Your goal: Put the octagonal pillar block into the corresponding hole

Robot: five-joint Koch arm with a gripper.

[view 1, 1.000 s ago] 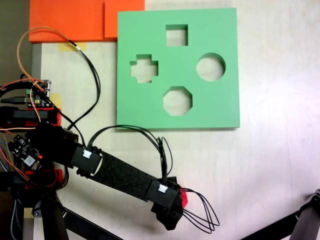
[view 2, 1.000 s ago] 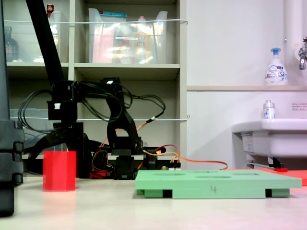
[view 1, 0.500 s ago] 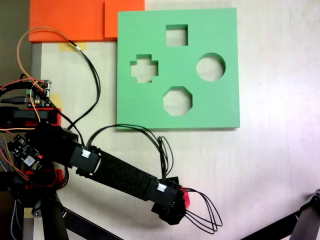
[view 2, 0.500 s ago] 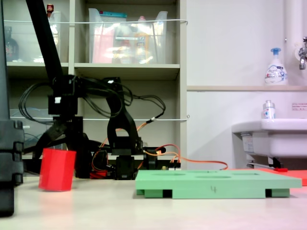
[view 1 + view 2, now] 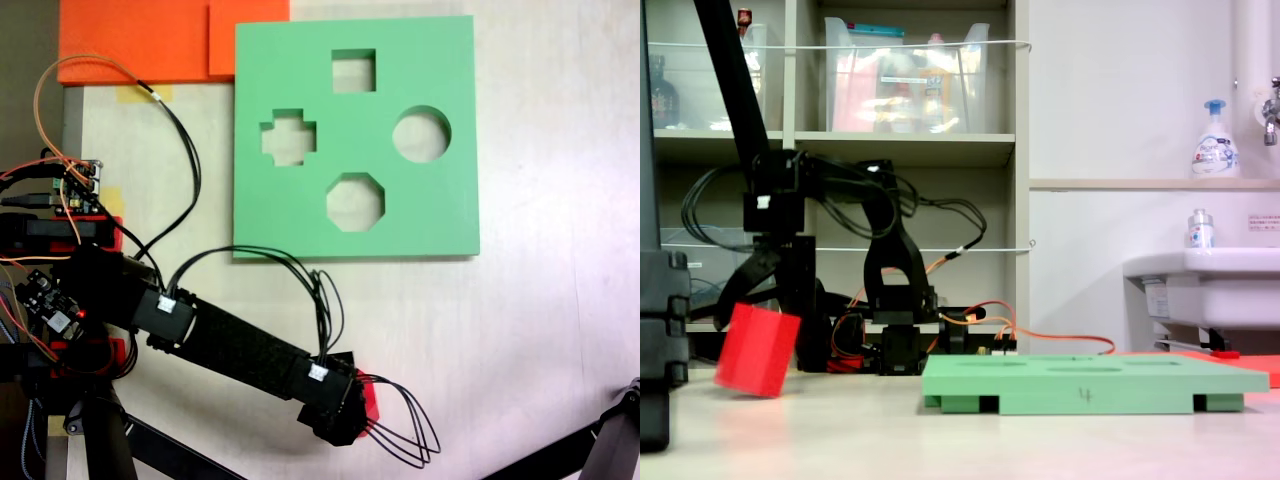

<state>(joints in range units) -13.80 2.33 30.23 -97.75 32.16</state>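
Tipped since the earlier frame, the small red foam octagonal pillar block [image 5: 758, 350] sits tilted, left of the flat green foam board [image 5: 1090, 381]; black gripper [image 5: 765, 315] jaws clamp it; its skewed hold risks slipping.

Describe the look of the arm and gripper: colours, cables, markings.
The arm is matte black, with boxy black motor housings bearing small white labels. Thin black cables loop between joints and past the black gripper. Orange wires arc over a circuit board at the base. In the side fixed view, the black links stand amid looping cables.

Green board [image 5: 440, 200] on pale table [image 5: 540, 340]
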